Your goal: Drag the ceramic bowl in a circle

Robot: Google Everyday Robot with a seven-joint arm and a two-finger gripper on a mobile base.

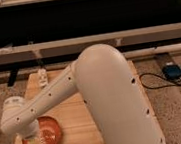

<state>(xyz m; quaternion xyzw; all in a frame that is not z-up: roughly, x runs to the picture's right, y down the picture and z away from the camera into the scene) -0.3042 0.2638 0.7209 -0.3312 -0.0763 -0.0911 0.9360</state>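
Note:
The ceramic bowl [44, 138], a wide, shallow orange-red dish with pale rings inside, sits at the front left corner of the wooden table [79, 128]. My white arm reaches down from the right over the table. My gripper [37, 140] hangs below the round wrist and is above the bowl's left half, where its tips blend with the glaze. The arm hides much of the table's right side, and the white cup is out of view behind it.
A small pale object [42, 79] stands at the table's back left corner. A dark shelf unit with a pale rail [129, 33] runs behind the table. A blue device [172, 70] and black cables lie on the carpet at right.

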